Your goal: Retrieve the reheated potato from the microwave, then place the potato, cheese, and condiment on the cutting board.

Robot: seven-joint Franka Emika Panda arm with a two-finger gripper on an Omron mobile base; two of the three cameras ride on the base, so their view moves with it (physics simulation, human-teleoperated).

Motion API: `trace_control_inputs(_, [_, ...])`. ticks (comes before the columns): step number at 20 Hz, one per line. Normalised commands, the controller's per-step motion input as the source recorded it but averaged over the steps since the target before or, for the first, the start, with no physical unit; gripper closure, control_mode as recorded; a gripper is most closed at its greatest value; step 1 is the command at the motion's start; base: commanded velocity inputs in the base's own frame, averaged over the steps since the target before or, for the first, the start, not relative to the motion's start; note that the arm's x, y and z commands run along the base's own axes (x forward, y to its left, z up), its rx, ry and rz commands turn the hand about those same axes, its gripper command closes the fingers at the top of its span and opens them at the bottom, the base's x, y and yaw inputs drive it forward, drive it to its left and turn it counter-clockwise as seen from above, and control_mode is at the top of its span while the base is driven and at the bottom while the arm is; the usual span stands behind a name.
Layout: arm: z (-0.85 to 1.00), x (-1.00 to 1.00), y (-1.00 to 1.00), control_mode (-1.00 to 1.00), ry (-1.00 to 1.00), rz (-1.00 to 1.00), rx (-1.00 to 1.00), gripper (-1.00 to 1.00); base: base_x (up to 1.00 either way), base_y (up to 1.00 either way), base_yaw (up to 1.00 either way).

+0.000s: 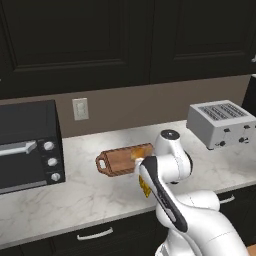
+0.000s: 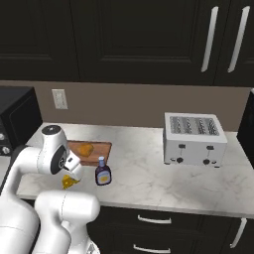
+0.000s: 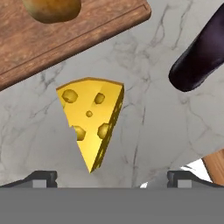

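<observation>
Marble counter (image 3: 166, 127) bears holed cheese (image 3: 92, 120) wedge.

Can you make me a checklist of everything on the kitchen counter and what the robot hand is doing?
Surface: marble counter.
Job's things: potato on cutting board; cheese and condiment bottle on counter beside the board.
Clutter: toaster, toaster oven.
End effector: open above the cheese, holding nothing.
Cables: nothing seen.
Surroundings: dark cabinets, wall outlet.
</observation>
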Motion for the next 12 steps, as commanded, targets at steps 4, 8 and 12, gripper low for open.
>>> trace_control_inputs(4, [-0.23,0.12,0.08,-1.0,0.0,0.0,0.0,-1.0,0.0,0.0,0.0])
trace_control_inputs(8, [-0.31,0.19,0.04,-1.0,0.0,0.0,-0.02,-1.0,0.0,0.0,0.0])
trace_control_inputs(12, [-0.4,0.15,0.0,-1.0,0.0,0.0,-0.05,-1.0,0.0,0.0,0.0])
